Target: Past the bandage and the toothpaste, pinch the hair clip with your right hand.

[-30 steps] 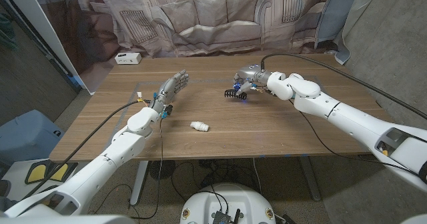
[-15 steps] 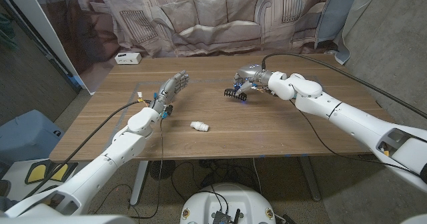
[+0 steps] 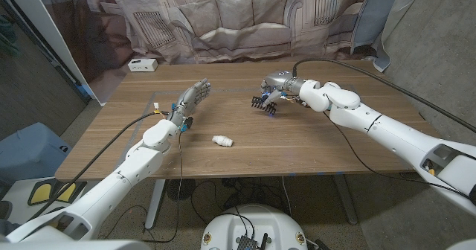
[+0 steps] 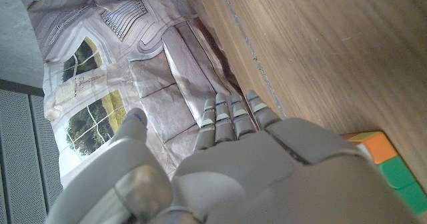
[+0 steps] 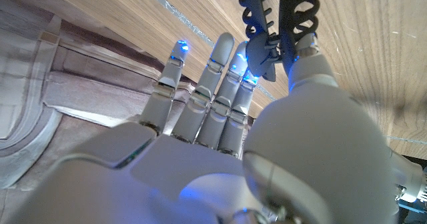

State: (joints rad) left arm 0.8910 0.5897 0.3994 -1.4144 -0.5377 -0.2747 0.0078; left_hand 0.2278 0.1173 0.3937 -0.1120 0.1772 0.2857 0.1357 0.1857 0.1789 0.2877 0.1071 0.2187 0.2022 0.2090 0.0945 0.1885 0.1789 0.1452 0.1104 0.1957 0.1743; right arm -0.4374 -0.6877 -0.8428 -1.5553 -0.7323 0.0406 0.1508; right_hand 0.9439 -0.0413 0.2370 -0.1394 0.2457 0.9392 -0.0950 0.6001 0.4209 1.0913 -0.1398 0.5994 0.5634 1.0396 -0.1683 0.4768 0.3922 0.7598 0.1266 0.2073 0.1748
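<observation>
— Where is the hair clip (image 3: 263,104)?
— Pinched in the right hand (image 3: 277,88), far side of the desk (image 3: 297,138).
— And the left hand (image 3: 190,100)?
— Fingers straight, holding nothing — a small white roll (image 3: 222,140) lies nearer the front edge.

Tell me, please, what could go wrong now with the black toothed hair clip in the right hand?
The right hand pinches the black toothed plastic hair clip only at its top, between thumb and a fingertip, so it may swing or slip out. The clip hangs low over the wooden table; its teeth could catch there.
</observation>
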